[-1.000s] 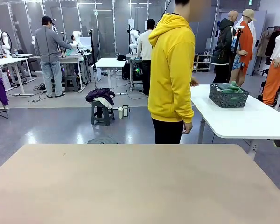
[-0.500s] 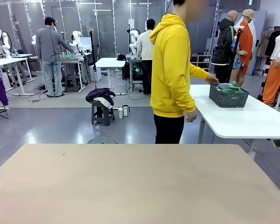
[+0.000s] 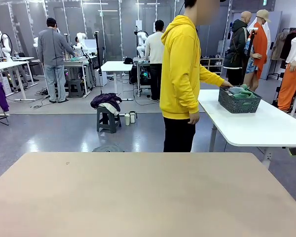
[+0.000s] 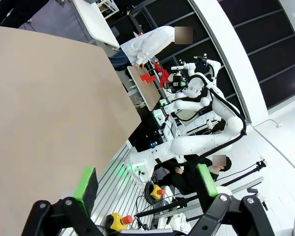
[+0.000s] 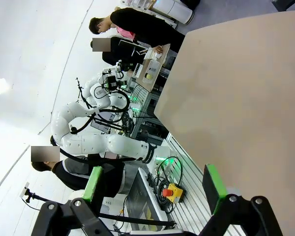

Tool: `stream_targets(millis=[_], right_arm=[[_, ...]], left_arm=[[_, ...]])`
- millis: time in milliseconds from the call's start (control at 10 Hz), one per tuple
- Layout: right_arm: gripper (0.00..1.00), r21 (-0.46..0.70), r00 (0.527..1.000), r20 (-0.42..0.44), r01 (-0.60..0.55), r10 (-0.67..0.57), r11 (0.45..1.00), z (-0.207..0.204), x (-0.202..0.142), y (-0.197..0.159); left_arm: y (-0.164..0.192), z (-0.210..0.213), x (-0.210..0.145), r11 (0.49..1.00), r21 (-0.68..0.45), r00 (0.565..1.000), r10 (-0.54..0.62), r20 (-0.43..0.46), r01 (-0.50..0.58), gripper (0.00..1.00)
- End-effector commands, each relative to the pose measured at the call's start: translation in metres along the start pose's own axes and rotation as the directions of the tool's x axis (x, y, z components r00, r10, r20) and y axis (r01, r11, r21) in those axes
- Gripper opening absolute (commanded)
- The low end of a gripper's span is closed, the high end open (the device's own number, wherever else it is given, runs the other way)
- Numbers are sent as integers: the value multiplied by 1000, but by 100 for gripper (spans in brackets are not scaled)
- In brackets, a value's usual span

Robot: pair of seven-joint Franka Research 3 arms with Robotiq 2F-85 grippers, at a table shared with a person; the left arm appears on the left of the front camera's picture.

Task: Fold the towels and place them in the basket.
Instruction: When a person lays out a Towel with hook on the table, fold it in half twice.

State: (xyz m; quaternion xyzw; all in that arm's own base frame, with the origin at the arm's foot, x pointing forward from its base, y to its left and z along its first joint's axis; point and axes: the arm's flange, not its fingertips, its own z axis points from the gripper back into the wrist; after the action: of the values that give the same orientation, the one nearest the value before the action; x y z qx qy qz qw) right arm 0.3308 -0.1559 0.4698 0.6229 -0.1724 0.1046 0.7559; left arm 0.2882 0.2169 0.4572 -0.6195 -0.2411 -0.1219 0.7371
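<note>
Basket [image 3: 239,104] slid toward person [image 3: 182,64], hand [image 3: 226,85] on rim

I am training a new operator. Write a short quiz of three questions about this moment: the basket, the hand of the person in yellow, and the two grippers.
1. True or false: the basket on the white table is empty.
2. The hand that the person reaches out is: A) at the basket's edge; B) in a pocket; C) holding a cup.
3. Fill in: the left gripper and the right gripper are both ____.
Key: 1 false, the towels lie in it. 2 A. 3 open.
</note>
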Motion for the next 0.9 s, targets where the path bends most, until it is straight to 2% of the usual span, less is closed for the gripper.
stream_targets(millis=[0, 800], right_arm=[[100, 13, 1000, 4, -9, 9, 1000, 1, 0, 1], [100, 13, 1000, 4, -9, 9, 1000, 1, 0, 1]], left_arm=[[-1, 2, -1, 1000, -14, 1000, -8, -5, 8, 100], [-1, 2, -1, 1000, -14, 1000, -8, -5, 8, 100]])
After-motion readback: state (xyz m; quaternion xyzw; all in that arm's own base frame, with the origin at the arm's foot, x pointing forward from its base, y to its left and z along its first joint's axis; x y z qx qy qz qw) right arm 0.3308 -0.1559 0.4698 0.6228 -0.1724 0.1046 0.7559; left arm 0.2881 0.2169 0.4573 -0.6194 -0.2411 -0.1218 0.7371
